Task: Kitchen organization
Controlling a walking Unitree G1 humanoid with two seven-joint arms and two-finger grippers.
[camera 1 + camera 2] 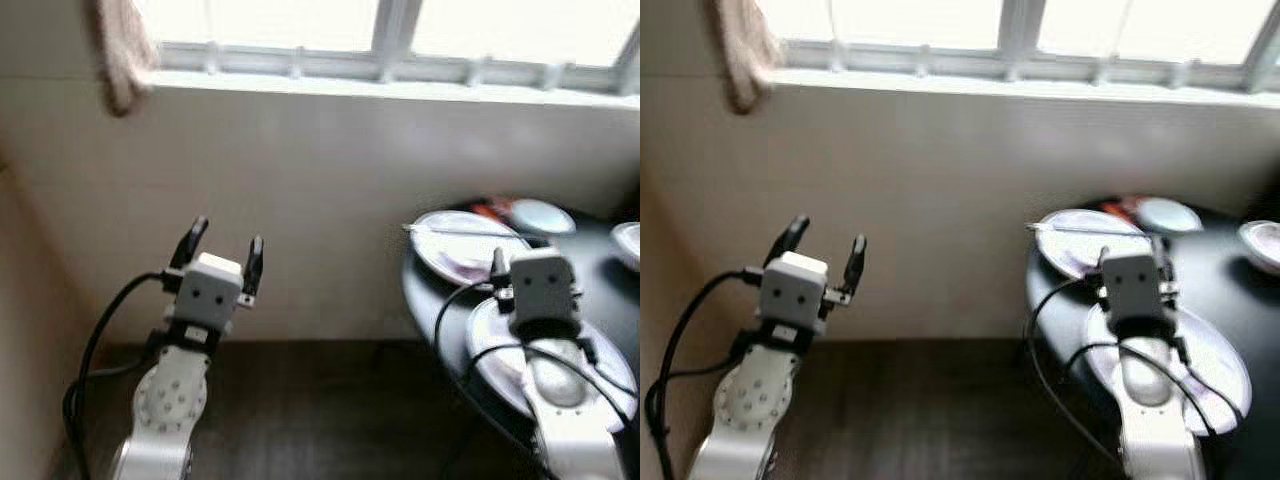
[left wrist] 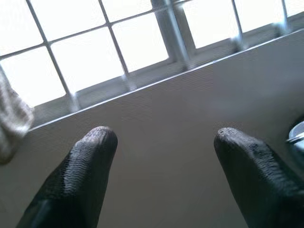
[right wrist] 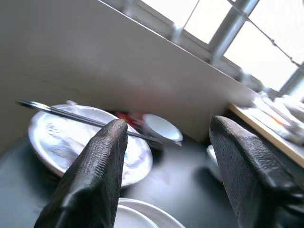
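A round black table [image 1: 425, 290] stands at the right under the window wall. On it lie a white plate [image 1: 455, 250] with dark chopsticks [image 3: 85, 118] laid across it, a second white plate [image 1: 488, 335] nearer me, and a small pale bowl [image 1: 540, 215]. My right gripper [image 3: 168, 130] is open and empty, held well above the near plate and pointing toward the far plate. My left gripper [image 1: 225, 240] is raised in front of the bare wall, left of the table, also open and empty.
The cream wall [image 1: 330, 200] runs close ahead, with a bright window [image 1: 400, 30] above it. A cloth [image 1: 122, 50] hangs at the upper left. Dark wood floor [image 1: 320, 410] lies below. Another bowl [image 1: 628, 242] sits at the table's right, and a red item [image 1: 490, 209] beside the small bowl.
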